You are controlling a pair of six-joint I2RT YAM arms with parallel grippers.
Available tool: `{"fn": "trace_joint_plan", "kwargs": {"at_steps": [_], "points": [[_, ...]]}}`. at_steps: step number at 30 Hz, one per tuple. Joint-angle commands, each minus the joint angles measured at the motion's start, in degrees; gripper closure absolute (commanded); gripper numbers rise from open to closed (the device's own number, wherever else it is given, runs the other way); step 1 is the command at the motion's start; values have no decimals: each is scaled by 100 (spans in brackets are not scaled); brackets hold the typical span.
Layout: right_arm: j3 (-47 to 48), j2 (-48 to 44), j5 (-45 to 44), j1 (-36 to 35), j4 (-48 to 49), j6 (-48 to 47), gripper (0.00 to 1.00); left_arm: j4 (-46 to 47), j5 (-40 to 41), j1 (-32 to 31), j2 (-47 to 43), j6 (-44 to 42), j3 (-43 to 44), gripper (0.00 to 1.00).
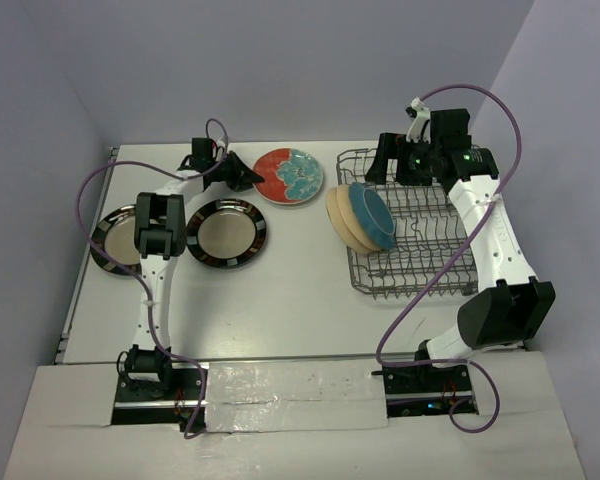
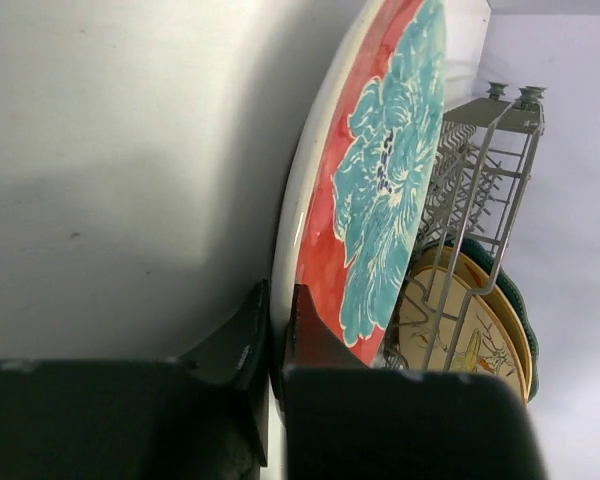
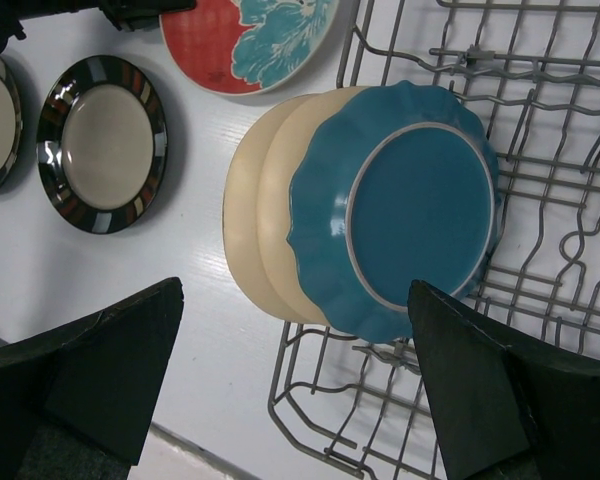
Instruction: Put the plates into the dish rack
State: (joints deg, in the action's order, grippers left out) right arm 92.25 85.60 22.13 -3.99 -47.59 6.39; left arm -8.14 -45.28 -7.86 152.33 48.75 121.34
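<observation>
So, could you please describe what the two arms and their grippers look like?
The left arm and right arm have white links and black joint housings. The left gripper and right gripper are black with blocky fingers. A purple cable loops along each arm.

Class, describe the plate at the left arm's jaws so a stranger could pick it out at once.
Find the wire dish rack on the right. Just left of its far corner is the red plate, rim between the jaws of the left gripper. Only it is red with a teal flower; the dark-rimmed plates have beige centres.
</observation>
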Motion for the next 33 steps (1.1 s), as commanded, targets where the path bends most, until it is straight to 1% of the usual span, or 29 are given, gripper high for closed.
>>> {"fn": "trace_joint_plan", "kwargs": {"at_steps": [1,2,8,11,12,15,18,19,21,22,25,27,30,32,33], "points": [[57,-52,72,47,92,37,0,531,-226,30,-1,494,-153,99],[48,-52,116,47,101,46,0,637,-314,65,-89,730,-259,100],[-75,-131,441,39,320,107,0,1341,-780,381,-722,1145,-348,100],[-259,-228,801,47,609,257,0,1745,-1219,583,-1065,1452,-383,100],[-347,-272,1063,47,724,327,0,1824,-1290,618,-1161,1514,-409,100],[-576,-369,1416,39,1032,529,0,1922,-1527,707,-1530,1541,-585,100],[-463,-351,1435,38,1147,635,0,1738,-1712,742,-2161,1182,-892,100],[-419,-343,1443,39,1182,696,0,1450,-1721,742,-2329,780,-1084,100],[-357,-325,1504,21,1235,758,0,1360,-1791,724,-2855,488,-1366,100],[-322,-316,1557,4,1296,828,0,1246,-1835,716,-3032,173,-1593,100],[-199,-246,1732,-93,1332,872,0,842,-1932,654,-3630,-330,-2016,100],[-111,-193,1847,-189,1314,872,0,307,-1985,584,-3990,-681,-2149,100],[-14,-9,1988,-312,1218,785,0,-247,-2108,443,-4473,-1199,-2439,100],[39,70,2128,-383,1104,715,0,-686,-2117,277,-4668,-1586,-2536,100],[56,114,2155,-462,1068,645,0,-1080,-2126,215,-4817,-1884,-2554,100]]}}
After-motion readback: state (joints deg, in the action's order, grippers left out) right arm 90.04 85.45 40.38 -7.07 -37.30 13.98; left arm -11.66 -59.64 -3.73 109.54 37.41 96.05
